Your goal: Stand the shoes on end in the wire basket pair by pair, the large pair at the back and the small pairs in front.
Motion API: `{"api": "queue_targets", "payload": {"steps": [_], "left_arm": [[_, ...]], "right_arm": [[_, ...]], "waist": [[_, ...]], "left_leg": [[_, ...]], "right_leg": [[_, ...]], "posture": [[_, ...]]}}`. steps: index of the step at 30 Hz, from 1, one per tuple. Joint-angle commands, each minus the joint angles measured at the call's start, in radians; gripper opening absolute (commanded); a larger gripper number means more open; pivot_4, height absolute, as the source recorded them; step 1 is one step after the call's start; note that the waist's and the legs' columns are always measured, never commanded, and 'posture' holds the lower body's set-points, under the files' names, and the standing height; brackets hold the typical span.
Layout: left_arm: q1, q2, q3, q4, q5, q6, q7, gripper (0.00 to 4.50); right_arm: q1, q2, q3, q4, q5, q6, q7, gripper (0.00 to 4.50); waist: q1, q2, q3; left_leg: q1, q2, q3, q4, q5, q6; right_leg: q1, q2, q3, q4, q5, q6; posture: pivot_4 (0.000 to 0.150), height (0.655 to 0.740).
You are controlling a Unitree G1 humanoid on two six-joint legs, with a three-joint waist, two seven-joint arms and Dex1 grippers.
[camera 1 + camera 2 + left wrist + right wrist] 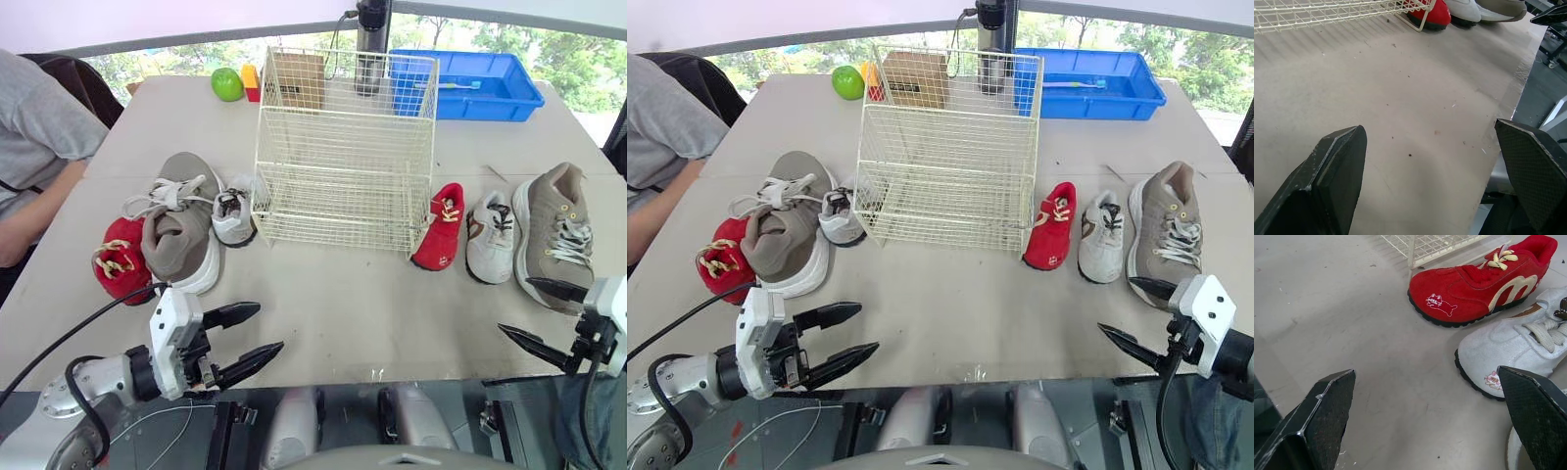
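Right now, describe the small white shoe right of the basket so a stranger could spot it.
Find the cream wire basket. Three shoes lie in a row to its right; the small white shoe is the middle one. Its neighbours are a small red shoe by the basket and a much larger tan shoe.

Bare tabletop (343,313) before basket (343,166), shoes (439,230) either side
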Motion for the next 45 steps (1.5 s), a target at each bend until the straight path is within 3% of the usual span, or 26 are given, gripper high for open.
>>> {"api": "queue_targets", "payload": {"steps": [1,3,6,9,12,18,19,22,27,30,37,45], "left_arm": [[-0.031,-0.037,-0.009,-0.034,-0.019,-0.025,0.02,4.46],[-0.067,-0.083,-0.022,-0.058,-0.04,-0.037,0.058,4.46],[-0.082,-0.107,-0.023,-0.081,-0.058,-0.024,0.067,4.46],[-0.08,-0.131,-0.026,-0.114,-0.058,-0.049,0.082,4.46],[-0.053,-0.155,-0.022,-0.13,-0.053,-0.086,0.067,4.46],[-0.01,-0.183,-0.018,-0.165,-0.026,-0.128,0.085,4.46],[0.0,-0.188,-0.021,-0.184,-0.019,-0.133,0.095,4.46],[0.048,-0.201,-0.036,-0.271,-0.008,-0.137,0.135,4.5],[0.115,-0.213,-0.032,-0.353,-0.002,-0.147,0.177,4.5],[0.155,-0.222,-0.016,-0.349,0.0,-0.174,0.167,4.5],[0.188,-0.215,0.01,-0.316,-0.005,-0.206,0.147,4.5],[0.114,-0.18,0.011,-0.275,-0.021,-0.179,0.166,4.5]], "right_arm": [[-0.128,-0.013,0.052,-0.069,0.053,0.055,-0.067,4.5],[-0.294,-0.043,0.128,-0.154,0.09,0.142,-0.151,4.5],[-0.417,-0.078,0.184,-0.217,0.11,0.256,-0.218,4.5],[-0.776,-0.081,0.341,-0.212,0.331,0.505,-0.293,4.5],[-1.049,-0.044,0.552,-0.128,0.29,0.669,-0.311,4.5],[-1.332,0.062,0.872,0.129,0.086,0.692,-0.269,4.5],[-1.36,0.071,0.918,0.18,0.043,0.678,-0.255,4.5],[-1.419,0.076,1.037,0.324,-0.086,0.596,-0.179,3.66],[-1.456,0.092,1.069,0.401,-0.167,0.544,-0.094,1.16],[-1.461,0.077,1.078,0.409,-0.206,0.504,-0.03,0.05],[-1.408,-0.023,1.052,0.347,-0.251,0.424,0.113,0.05],[-1.369,-0.041,1.006,0.296,-0.255,0.469,0.131,0.05]], "waist": [[0.0,0.0,0.0],[-0.015,0.004,0.004],[-0.011,0.003,0.003],[-0.003,0.001,0.003],[-0.012,0.003,0.004],[-0.002,0.0,0.003],[-0.005,0.0,0.003],[-0.005,0.0,0.003],[-0.005,0.0,0.002],[-0.007,0.0,0.002],[-0.002,0.001,0.002],[0.001,0.001,0.003]], "left_leg": [[0.0,0.0,0.0,0.0,0.0,0.0],[0.001,0.001,0.002,0.0,0.0,0.0],[0.001,0.0,0.0,0.003,0.0,0.0],[0.001,0.001,0.0,0.003,0.0,0.0],[0.0,0.0,0.002,0.003,0.0,0.0],[-0.002,0.0,0.001,0.0,0.0,0.0],[-0.002,0.0,0.001,0.0,0.0,0.0],[-0.002,-0.001,0.001,0.001,0.0,0.001],[-0.001,-0.001,0.001,0.001,0.0,0.001],[0.0,-0.001,0.001,0.001,0.0,0.001],[-0.001,-0.002,0.001,0.002,0.0,0.001],[-0.001,-0.003,0.0,0.002,0.0,0.001]], "right_leg": [[0.0,0.001,0.0,0.0,0.0,0.0],[0.0,0.002,0.002,0.0,0.0,0.0],[-0.001,0.001,-0.001,0.002,0.0,0.003],[-0.001,0.002,-0.002,0.002,0.001,0.0],[-0.002,0.002,0.001,0.002,0.003,-0.001],[-0.003,0.0,-0.003,0.0,0.002,-0.002],[-0.003,0.0,-0.003,0.0,0.002,-0.002],[-0.003,-0.001,-0.003,0.0,0.002,-0.002],[-0.002,-0.001,-0.003,0.001,0.002,-0.002],[-0.002,-0.001,-0.003,0.002,0.002,-0.002],[-0.002,-0.002,-0.004,0.0,0.002,-0.002],[-0.002,-0.002,-0.005,0.0,0.002,-0.002]], "posture": [[0.15,0.74],[0.15,0.74],[0.15,0.74],[0.15,0.74],[0.15,0.74],[0.15,0.74],[0.15,0.74],[0.15,0.74],[0.15,0.74],[0.15,0.74],[0.15,0.74],[0.15,0.74]]}}
